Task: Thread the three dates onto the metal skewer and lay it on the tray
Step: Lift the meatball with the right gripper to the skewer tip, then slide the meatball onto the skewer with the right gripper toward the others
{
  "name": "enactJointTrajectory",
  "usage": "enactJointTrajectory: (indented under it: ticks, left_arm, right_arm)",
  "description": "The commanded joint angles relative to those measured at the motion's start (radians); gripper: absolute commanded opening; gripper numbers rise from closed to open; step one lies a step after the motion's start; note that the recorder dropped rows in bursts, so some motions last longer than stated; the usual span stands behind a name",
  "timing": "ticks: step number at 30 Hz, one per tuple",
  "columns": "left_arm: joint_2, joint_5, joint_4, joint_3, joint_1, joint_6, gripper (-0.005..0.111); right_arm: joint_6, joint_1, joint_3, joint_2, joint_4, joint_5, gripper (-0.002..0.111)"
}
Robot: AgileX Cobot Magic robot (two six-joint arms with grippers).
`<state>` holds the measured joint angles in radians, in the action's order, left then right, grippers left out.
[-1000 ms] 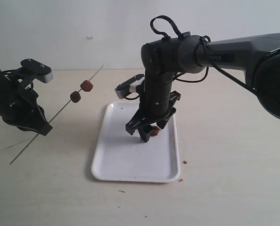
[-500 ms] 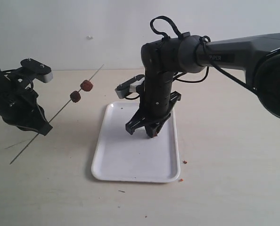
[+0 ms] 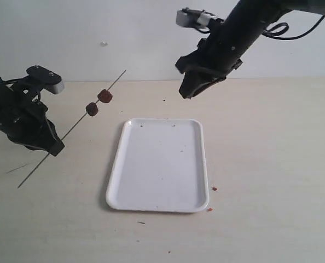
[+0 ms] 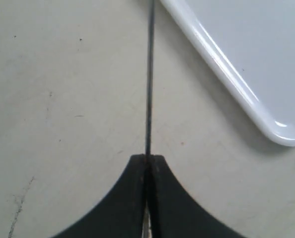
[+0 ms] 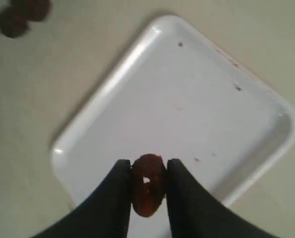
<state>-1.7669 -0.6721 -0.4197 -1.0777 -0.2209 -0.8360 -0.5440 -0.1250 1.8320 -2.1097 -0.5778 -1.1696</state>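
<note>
Since the third date (image 5: 147, 184) is pinched in the right tool (image 5: 147, 166) high over the tray (image 3: 157, 164), the skewer (image 3: 69, 130) left of the tray, clamped in the left tool (image 4: 147, 158), slants up with its free tip roughly toward it.

We see a glossy, smooth white tray (image 4: 247, 69) that looks like plastic, a thin dark metal skewer (image 4: 149, 74) with a dull sheen, a wrinkled, faintly shiny reddish-brown date (image 5: 148, 196), and a matt, lightly scuffed, speckled pale tabletop (image 4: 63, 99).
</note>
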Motion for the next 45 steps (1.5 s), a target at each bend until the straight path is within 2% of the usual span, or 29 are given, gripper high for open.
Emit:
enactJointTrajectory:
  ticks: [1,3,9,19,31,45]
  left_arm:
    - [0.010,0.013,-0.022,-0.006,-0.049,-0.077,0.000]
    - [0.010,0.013,-0.022,-0.006,-0.078,-0.107,0.000]
    - [0.010,0.073,-0.013,-0.006,-0.138,-0.154,0.000]
    - [0.010,0.140,-0.013,-0.006,-0.138,-0.216,0.000]
    - [0.010,0.151,-0.033,-0.006,-0.138,-0.216,0.000]
    - [0.010,0.153,-0.093,-0.006,-0.148,-0.290,0.000]
  right_arm:
    - [-0.198,0.093,-0.002,-0.021,-0.354,-0.051,0.027]
    - [-0.216,0.113,-0.002,-0.040,-0.421,-0.051,0.027]
    - [-0.217,0.113,-0.002,-0.090,-0.453,-0.051,0.027]
    - [-0.215,0.113,-0.002,-0.088,-0.501,-0.051,0.027]
    - [-0.215,0.113,-0.002,-0.088,-0.540,-0.051,0.026]
    - [-0.213,0.113,-0.002,-0.088,-0.545,-0.051,0.025]
